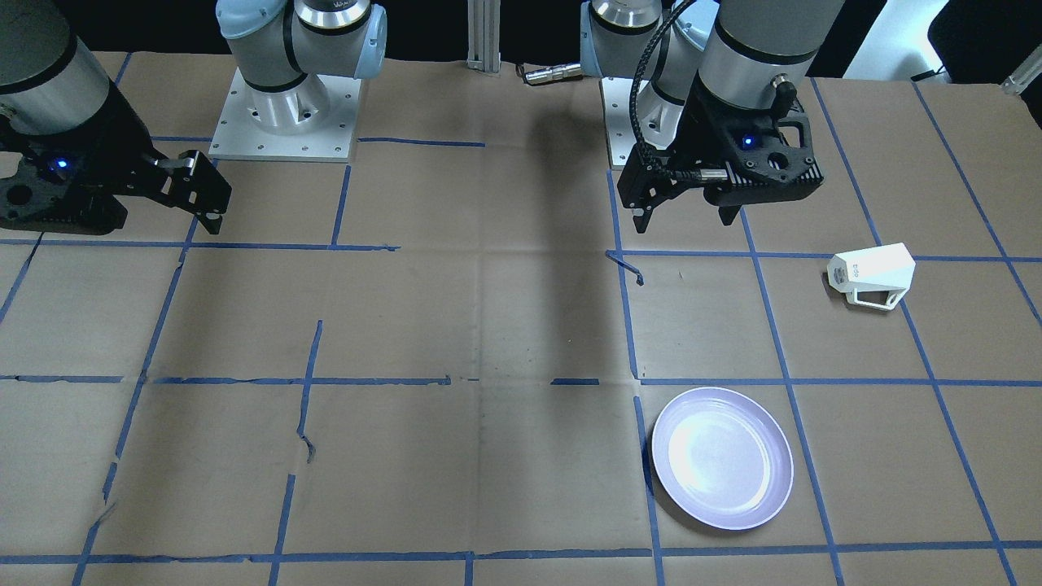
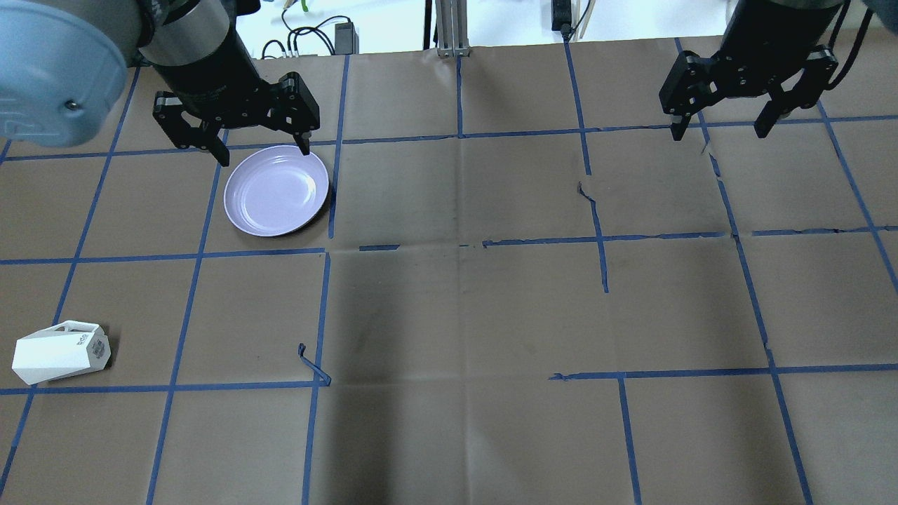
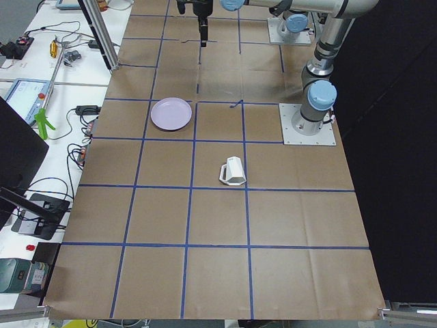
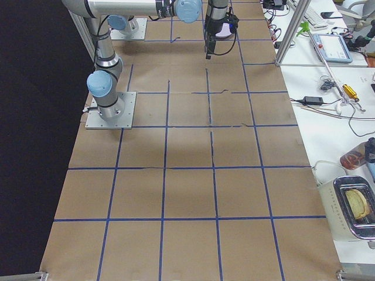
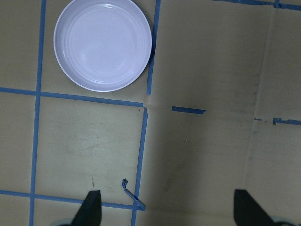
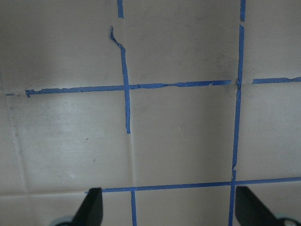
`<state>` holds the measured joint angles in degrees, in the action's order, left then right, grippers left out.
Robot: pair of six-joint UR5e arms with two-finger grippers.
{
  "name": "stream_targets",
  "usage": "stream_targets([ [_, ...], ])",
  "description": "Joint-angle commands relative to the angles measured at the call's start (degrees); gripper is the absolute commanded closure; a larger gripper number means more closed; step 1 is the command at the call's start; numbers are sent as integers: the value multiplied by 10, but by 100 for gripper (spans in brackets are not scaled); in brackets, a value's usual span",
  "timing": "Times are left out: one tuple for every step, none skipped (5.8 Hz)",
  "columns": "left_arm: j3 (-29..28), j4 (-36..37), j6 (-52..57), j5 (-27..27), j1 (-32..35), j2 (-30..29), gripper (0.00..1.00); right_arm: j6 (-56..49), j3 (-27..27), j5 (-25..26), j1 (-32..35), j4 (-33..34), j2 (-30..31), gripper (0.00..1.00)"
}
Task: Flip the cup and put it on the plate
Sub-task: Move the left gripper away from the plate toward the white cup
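Note:
The white faceted cup [image 2: 59, 352] lies on its side on the brown paper on the table's left side, handle visible; it also shows in the front view [image 1: 871, 273] and the left side view [image 3: 233, 171]. The lavender plate [image 2: 276, 190] sits empty, apart from the cup, and shows in the front view [image 1: 722, 458] and the left wrist view [image 5: 102, 44]. My left gripper [image 2: 264, 151] is open and empty, raised above the table near the plate; the cup is out of its wrist view. My right gripper [image 2: 718, 132] is open and empty, far off on the other side.
Blue tape lines [image 2: 323, 308] grid the brown paper, with loose curled tape ends [image 2: 312, 365]. The arm bases [image 1: 285, 114] stand at the robot's edge. Cables and tools lie on side benches [image 4: 328, 99] beyond the table.

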<state>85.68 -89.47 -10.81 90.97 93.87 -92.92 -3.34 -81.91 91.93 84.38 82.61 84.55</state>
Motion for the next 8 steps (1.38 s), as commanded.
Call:
stream_targets([
  [-2,1,2,0,-4,0,1,0,0,0,0,0,0,0],
  [-2,2,9,-3,-16,1,1,0,0,0,0,0,0,0],
  [3,1,74,-9,-79,7,1,0,0,0,0,0,0,0],
  [8,-13,174,-9,-159,17,1,0,0,0,0,0,0,0],
  [8,-25,298,-9,-255,18,1,0,0,0,0,0,0,0],
  [8,-29,420,-8,-351,17,1,0,0,0,0,0,0,0],
  [8,-29,554,-7,-457,11,1,0,0,0,0,0,0,0],
  [6,-26,669,-9,-563,-5,1,0,0,0,0,-1,0,0],
])
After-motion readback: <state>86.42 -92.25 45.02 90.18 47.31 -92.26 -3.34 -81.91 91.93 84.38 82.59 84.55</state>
